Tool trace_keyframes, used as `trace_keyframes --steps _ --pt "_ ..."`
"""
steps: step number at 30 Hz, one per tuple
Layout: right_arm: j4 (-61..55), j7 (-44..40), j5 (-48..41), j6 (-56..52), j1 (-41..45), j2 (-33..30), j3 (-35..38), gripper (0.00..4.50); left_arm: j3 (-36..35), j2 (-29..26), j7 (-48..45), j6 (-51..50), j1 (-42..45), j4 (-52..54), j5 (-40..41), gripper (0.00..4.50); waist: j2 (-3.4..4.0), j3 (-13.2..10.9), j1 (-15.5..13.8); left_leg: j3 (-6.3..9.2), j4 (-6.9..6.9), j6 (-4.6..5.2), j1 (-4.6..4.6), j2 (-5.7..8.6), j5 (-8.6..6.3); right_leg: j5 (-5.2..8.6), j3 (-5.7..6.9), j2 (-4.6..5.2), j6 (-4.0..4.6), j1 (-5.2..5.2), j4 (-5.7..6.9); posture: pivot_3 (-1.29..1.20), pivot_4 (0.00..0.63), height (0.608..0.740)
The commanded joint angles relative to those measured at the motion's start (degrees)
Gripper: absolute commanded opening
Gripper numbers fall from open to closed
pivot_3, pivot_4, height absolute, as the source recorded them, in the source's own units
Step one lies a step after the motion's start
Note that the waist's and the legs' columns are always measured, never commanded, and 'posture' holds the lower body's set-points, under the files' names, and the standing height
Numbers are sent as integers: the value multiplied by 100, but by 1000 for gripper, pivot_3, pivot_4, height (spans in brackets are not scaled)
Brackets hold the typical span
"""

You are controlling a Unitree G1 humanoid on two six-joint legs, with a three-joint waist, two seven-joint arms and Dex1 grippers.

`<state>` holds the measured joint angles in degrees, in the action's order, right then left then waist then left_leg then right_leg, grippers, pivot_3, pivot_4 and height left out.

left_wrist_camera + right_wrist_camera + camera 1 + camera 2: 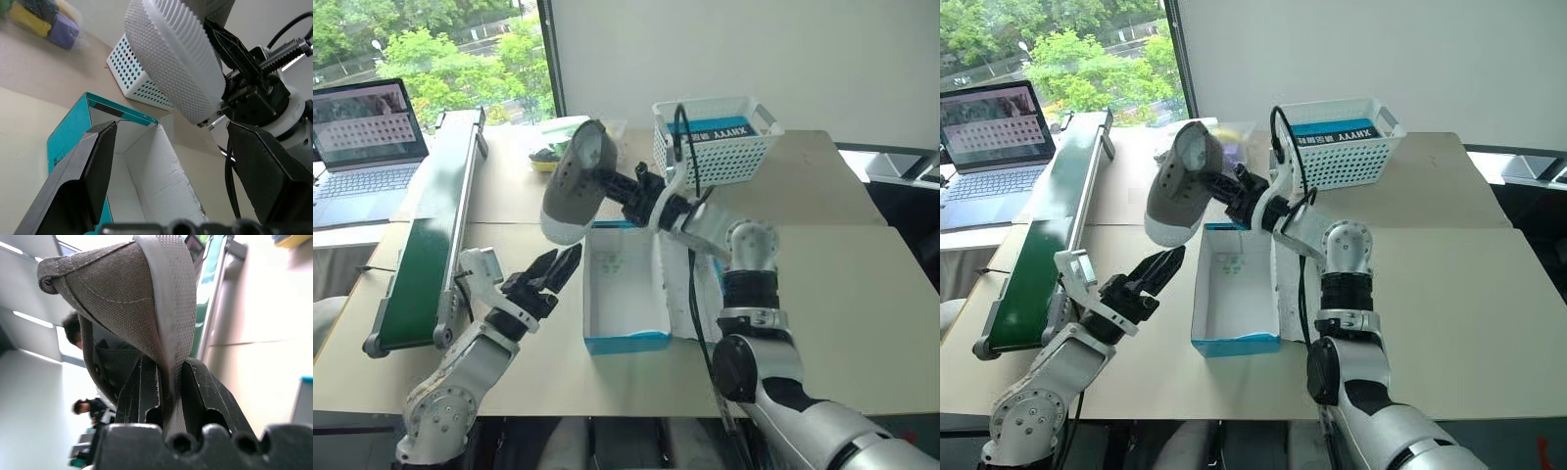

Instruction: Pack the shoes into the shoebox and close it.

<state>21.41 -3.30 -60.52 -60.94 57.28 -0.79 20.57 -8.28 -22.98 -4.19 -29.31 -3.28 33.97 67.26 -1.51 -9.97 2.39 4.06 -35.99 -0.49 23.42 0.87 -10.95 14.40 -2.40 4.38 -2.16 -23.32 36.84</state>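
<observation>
A greyish-taupe shoe (574,186) with a whitish dotted sole hangs in the air over the far left corner of the shoebox (626,343). My right gripper (621,194) is shut on its fabric rim (168,362), toe tilted down. The shoebox is bright blue and white inside. It stands open with nothing in it, and its flap lies out to the right under my right arm. My left gripper (558,268) is open just left of the box, below the shoe, with nothing between its fingers (93,161).
A white lattice basket (717,142) stands behind the box. A clear plastic bag of colourful items (548,149) sits at the back. A green conveyor (426,240) runs along the table's left side, with a laptop (367,147) beyond it. The table's right half is bare.
</observation>
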Motion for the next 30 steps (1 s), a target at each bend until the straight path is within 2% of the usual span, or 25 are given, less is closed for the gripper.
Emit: trace_keyframes --steps 1,6,12,20,25,26,27,30 --pt "-509 98 113 -685 241 -535 -242 208 20 -500 -354 -190 -199 397 -554 3838 2 -1 -3 0 0 0 1 1 0 0 0 1 0 0 -2 0 150 738" --pt "-1103 676 287 -2077 186 -1071 -573 208 7 -1158 -963 -344 -631 480 -1069 3838 9 -6 25 -3 4 0 30 1 0 0 -4 3 -1 -28 -5 0 150 738" --pt "-1624 1178 1018 -2701 -215 -1036 -913 208 -68 -1310 -1271 -393 -594 467 -1302 3838 10 -7 13 -13 1 2 62 -4 2 1 -14 1 3 -77 19 0 150 738" --pt "-1497 1113 2319 -2153 -573 -883 -1823 208 61 -1221 -1331 -486 -466 572 -1575 3838 9 -6 27 -15 -3 2 70 -3 2 1 -13 1 2 -83 21 0 150 738" --pt "-1478 928 2746 -1984 -476 -816 -1971 208 42 -1131 -1298 -513 -523 667 -1620 3838 9 -6 13 -14 -9 3 61 -5 3 0 -12 0 2 -74 26 0 150 738" --pt "-1501 905 2796 -1925 -446 -775 -1922 1200 38 -1113 -1291 -519 -534 682 -1629 3838 9 -6 13 -14 -12 3 61 -4 3 0 -11 0 2 -73 27 0 150 738" --pt "-1517 884 2840 -1886 -426 -742 -1881 1432 35 -1100 -1287 -526 -540 692 -1637 3838 9 -6 13 -14 -13 4 61 -4 3 -1 -12 0 2 -73 27 0 150 738" --pt "-1536 788 2988 -1826 -305 -699 -1843 2489 27 -1053 -1285 -549 -551 712 -1667 3838 9 -6 11 -14 -13 4 62 -4 4 -2 -12 0 1 -75 27 0 150 738"
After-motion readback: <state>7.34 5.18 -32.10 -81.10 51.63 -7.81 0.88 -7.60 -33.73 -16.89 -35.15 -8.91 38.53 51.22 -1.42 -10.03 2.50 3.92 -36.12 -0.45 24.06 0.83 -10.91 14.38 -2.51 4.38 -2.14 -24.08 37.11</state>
